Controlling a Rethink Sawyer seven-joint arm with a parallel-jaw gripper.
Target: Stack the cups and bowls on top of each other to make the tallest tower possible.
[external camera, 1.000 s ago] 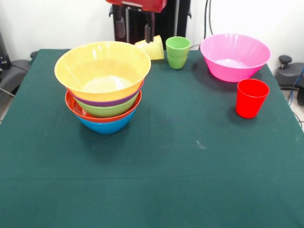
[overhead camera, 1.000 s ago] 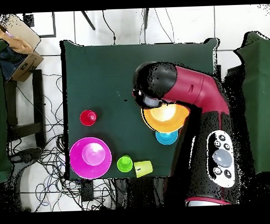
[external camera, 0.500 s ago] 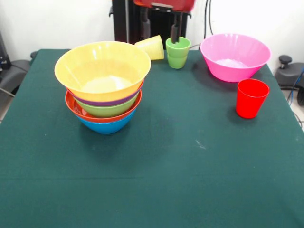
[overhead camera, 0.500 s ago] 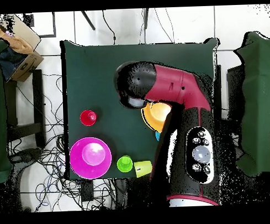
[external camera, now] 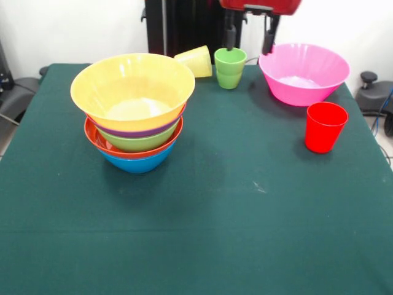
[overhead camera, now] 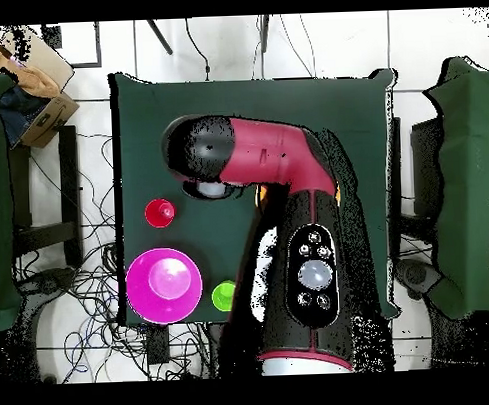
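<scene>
Gripper [external camera: 249, 38] hangs at the top of the front view, its two dark fingers spread apart with nothing between them, one finger tip just above the light green cup [external camera: 230, 67], the other in front of the pink bowl's [external camera: 304, 74] left rim. Light green cup stands upright on the green surface [external camera: 215, 209]. Yellow cup [external camera: 195, 61] lies tipped on its side just left of it, behind the tower [external camera: 133, 110]. Tower sits left of centre: yellow-orange bowl [external camera: 132, 86] on top, then purple, green, red-orange rims, blue bowl [external camera: 135, 163] at the bottom touching the surface. Pink bowl stands alone at far right, upright, apart from the tower. Red cup [external camera: 324, 126] upright in front of the pink bowl, near but not touching. Overhead view: red and black arm [overhead camera: 278, 189] covers the tower and yellow cup; pink bowl, light green cup and red cup show beside it.
</scene>
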